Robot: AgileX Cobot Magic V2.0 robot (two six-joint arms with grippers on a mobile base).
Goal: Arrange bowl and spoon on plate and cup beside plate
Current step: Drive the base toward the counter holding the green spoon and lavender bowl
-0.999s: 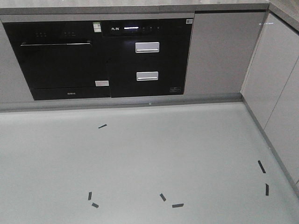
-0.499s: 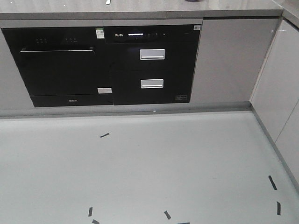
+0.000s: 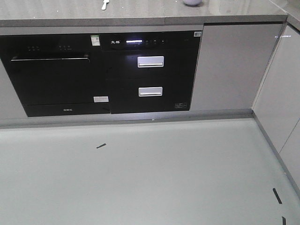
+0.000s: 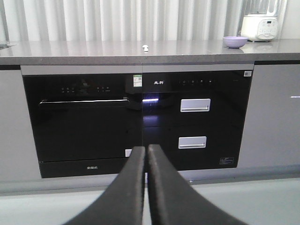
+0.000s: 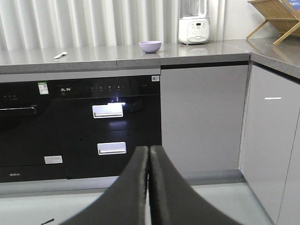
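Note:
A lavender bowl point(image 5: 150, 46) stands on the grey countertop point(image 5: 117, 54), also seen as the bowl point(image 4: 235, 41) and the bowl point(image 3: 192, 2) at the top edge of the front view. A pale spoon point(image 5: 60, 55) lies on the counter to the left; it shows as the spoon point(image 4: 146, 47) and the spoon point(image 3: 105, 4). My left gripper point(image 4: 146, 149) is shut and empty, well short of the counter. My right gripper point(image 5: 148, 149) is likewise shut with nothing in it. The plate and the cup are out of view.
Black built-in appliances point(image 3: 101, 70) with silver drawer handles point(image 3: 150, 61) fill the cabinet front below the counter. A white kitchen appliance point(image 5: 193, 26) stands behind the bowl, a wooden rack point(image 5: 276, 16) at the far right. Grey cabinets point(image 3: 281, 89) close the right side. Black tape marks point(image 3: 101, 146) lie on the floor.
The whole view has moved closer to the cabinets: the counter now shows more, with spoon and bowl coming in at the top, and floor marks slid downward.

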